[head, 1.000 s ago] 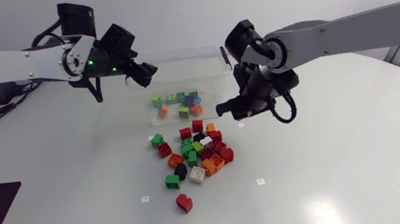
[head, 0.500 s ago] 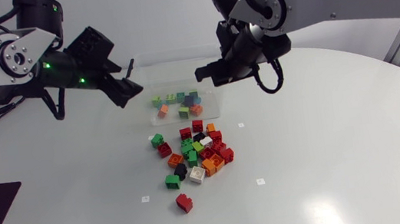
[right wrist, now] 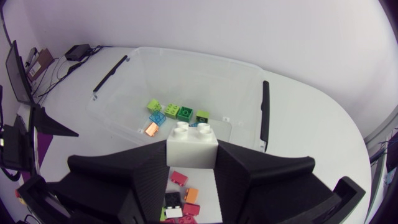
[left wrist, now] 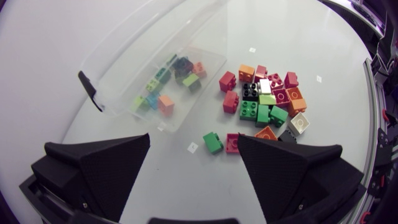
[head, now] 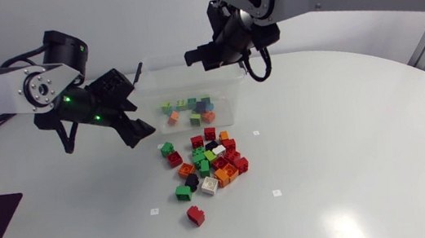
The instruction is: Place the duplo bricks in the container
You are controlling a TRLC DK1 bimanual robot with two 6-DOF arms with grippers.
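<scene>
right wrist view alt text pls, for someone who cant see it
The right gripper is shut on a white duplo brick, with the clear container just ahead of it. A few green, blue and orange bricks lie on the container's floor.

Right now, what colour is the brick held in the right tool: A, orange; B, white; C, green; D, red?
B: the right wrist view shows the right tool shut on a white brick, clamped from both sides, with the clear container ahead of it.
</scene>
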